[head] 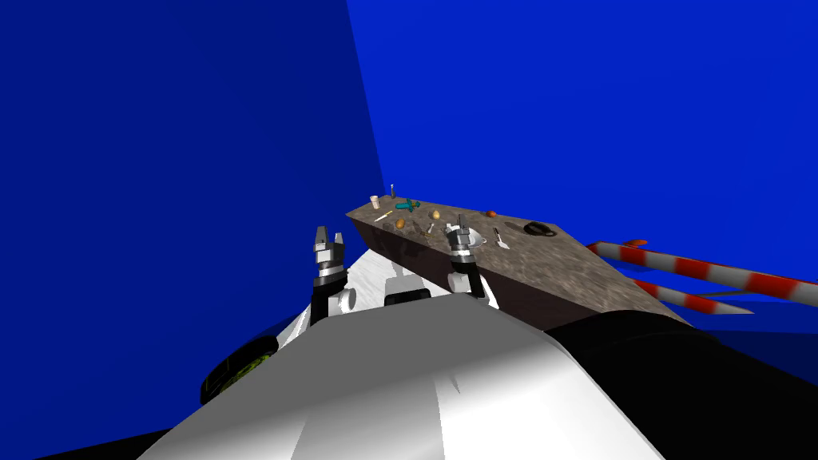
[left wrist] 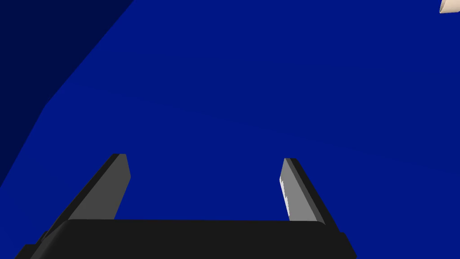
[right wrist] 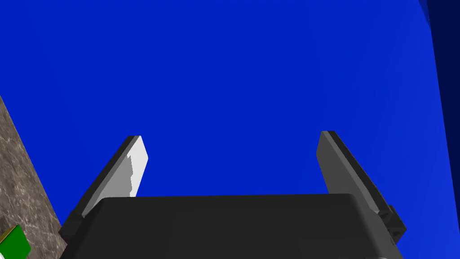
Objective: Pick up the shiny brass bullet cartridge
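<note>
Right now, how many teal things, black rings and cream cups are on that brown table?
Teal thing: 1
Black ring: 1
Cream cup: 1
Total: 3

Head camera looking out over table (head: pixel 559 267) — wrist cameras toward blue wall (left wrist: pixel 269 90).
</note>
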### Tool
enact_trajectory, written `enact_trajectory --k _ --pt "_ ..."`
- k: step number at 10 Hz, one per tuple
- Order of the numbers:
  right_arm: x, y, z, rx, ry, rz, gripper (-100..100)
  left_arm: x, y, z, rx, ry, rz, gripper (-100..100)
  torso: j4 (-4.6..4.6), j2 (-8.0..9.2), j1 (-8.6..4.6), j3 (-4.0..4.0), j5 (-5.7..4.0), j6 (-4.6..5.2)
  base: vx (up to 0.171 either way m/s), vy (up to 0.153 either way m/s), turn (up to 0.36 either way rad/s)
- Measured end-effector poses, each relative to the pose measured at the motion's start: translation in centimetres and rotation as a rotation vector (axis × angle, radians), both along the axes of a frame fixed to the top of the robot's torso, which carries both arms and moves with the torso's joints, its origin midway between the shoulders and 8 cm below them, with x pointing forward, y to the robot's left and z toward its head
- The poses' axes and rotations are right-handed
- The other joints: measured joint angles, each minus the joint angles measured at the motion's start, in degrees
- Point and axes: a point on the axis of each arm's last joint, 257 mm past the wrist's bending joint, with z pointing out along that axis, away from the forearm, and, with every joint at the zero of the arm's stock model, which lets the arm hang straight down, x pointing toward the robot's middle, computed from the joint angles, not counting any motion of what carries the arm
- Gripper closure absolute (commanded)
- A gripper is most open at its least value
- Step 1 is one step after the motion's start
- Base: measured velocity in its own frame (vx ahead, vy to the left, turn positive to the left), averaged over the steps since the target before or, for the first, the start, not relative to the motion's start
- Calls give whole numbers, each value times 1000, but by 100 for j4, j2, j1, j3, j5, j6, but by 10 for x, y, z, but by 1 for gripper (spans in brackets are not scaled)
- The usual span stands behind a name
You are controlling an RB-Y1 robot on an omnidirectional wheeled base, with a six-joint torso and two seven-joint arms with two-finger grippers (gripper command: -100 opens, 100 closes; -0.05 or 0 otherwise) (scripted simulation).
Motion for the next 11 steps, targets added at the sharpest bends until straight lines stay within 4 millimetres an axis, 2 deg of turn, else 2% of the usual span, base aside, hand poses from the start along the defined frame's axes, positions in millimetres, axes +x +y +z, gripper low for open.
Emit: enact_trajectory --k 3,6,9,11 --pt "0 -9 -31 -120 96 -11 -100 0 0 0 0 0 0 0 0 3 20 1 4 0 0 62 5" --pt "-4 -22 -79 -275 229 -35 -100 0 0 0 0 0 0 0 0 1 30 0 7 0 6 84 8" --pt "-20 -43 -137 -461 396 -63 -100 0 0 0 0 0 0 0 0 1 36 0 8 0 6 86 5" --pt "-28 -55 -158 -547 465 -69 -100 0 0 0 0 0 0 0 0 -3 17 -1 4 0 14 59 17"
